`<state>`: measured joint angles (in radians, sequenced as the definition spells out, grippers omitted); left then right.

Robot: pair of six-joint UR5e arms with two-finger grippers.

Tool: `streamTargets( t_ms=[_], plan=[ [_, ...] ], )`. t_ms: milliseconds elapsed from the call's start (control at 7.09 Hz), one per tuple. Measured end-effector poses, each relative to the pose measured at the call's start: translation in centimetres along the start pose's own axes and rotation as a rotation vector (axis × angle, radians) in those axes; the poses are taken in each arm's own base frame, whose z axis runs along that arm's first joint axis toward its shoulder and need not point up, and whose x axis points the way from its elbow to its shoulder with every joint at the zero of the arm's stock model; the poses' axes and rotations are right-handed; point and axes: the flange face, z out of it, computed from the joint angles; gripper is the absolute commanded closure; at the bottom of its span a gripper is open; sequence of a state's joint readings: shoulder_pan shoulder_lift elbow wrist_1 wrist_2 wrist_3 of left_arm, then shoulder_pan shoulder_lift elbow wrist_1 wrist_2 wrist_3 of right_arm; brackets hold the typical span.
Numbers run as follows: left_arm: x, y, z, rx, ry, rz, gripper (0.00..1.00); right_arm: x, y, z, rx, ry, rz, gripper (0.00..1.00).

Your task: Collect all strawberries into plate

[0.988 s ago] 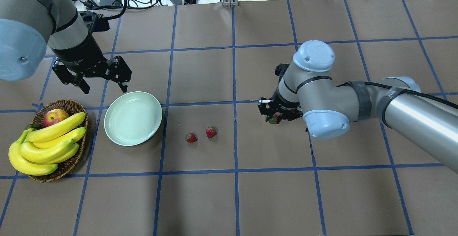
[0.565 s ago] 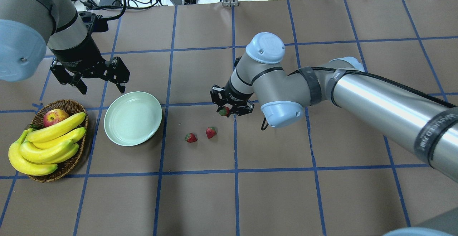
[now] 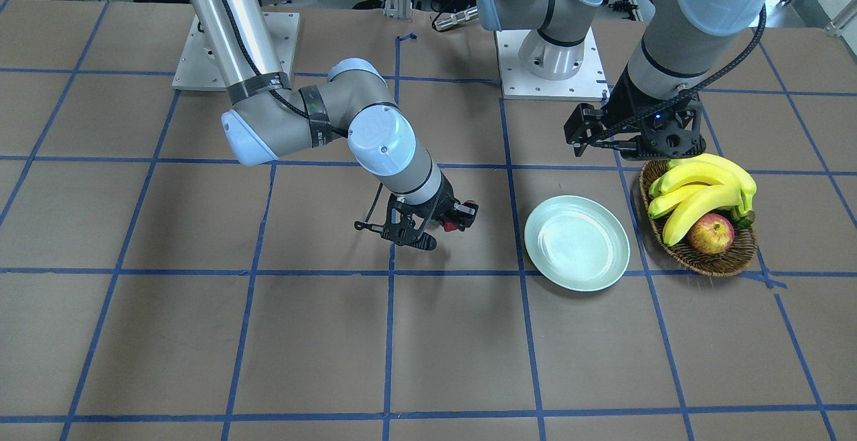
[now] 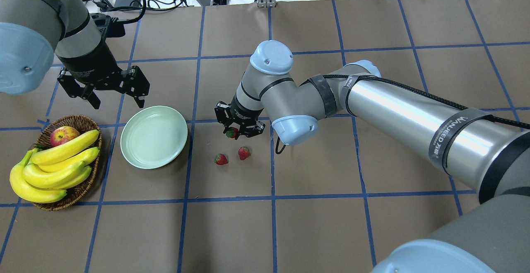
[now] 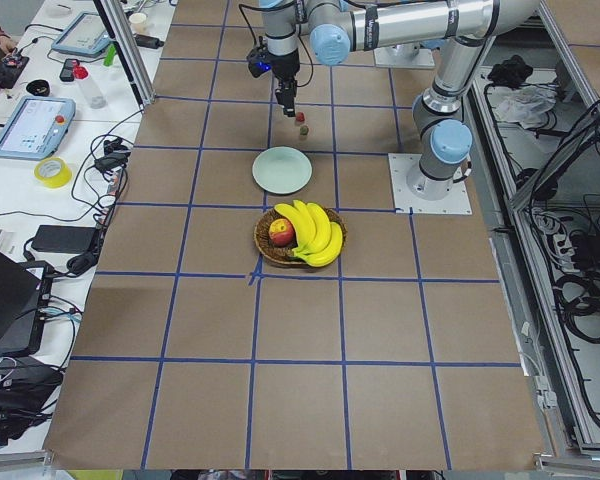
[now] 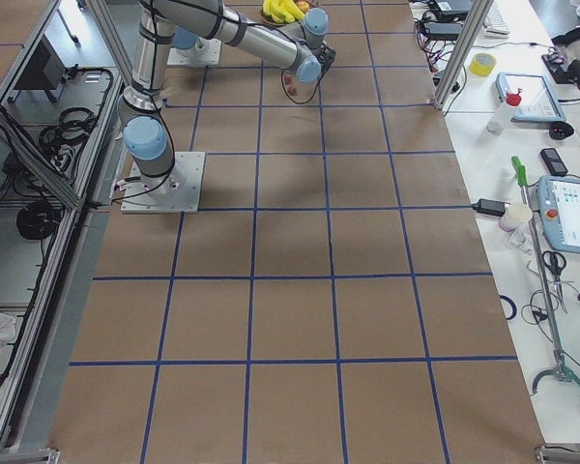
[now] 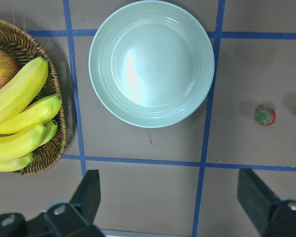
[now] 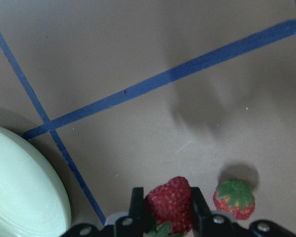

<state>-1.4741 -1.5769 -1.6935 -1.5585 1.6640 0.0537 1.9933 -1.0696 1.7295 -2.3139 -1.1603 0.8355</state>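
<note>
My right jaws are clamped on one strawberry, a finger pressed to each side of it, its red tip pointing away from the wrist camera. I hold it above the brown surface, to the right of the plate in the overhead view and well apart from its rim. The two other strawberries lie on the surface just nearer my base than the held one, close to each other but not touching. The plate is pale green and sits flat beside a wicker basket holding bananas and an apple. My left jaws are spread wide, hanging over the surface at the far side of the plate and basket, and their wrist camera looks straight down on the plate.
</note>
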Motion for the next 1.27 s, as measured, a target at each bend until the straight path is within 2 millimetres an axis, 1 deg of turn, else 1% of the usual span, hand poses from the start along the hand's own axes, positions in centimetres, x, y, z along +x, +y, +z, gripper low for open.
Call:
streamTargets(
  t_ms=[141,423,565,706,847,988,1129,1270],
  plan=[
    [0.0,0.0,0.0,0.0,0.0,0.0,0.0,0.4,0.2,0.7,-0.012,0.01,0.004,0.14],
    [0.0,0.0,0.0,0.001,0.0,0.0,0.0,0.8,0.4,1.3,-0.026,0.018,0.007,0.03],
    [0.0,0.0,0.0,0.001,0.001,0.0,0.0,0.8,0.5,1.3,-0.024,0.018,0.005,0.0],
    [0.0,0.0,0.0,0.0,0.001,0.0,0.0,0.5,0.6,0.7,-0.013,0.015,-0.002,0.0],
    [0.0,0.0,0.0,0.0,0.001,0.0,0.0,0.1,0.7,-0.9,0.013,0.016,-0.016,0.0],
    [0.0,0.0,0.0,0.0,0.001,0.0,0.0,-0.6,0.6,-3.4,0.048,0.045,-0.052,0.0],
    [0.0,0.0,0.0,0.0,0.001,0.0,0.0,-1.4,0.1,-6.7,0.085,0.101,-0.106,0.0],
    [0.0,0.0,0.1,-0.002,0.004,-0.002,0.0,-1.9,-1.1,-10.9,0.121,0.152,-0.148,0.0]
  ],
)
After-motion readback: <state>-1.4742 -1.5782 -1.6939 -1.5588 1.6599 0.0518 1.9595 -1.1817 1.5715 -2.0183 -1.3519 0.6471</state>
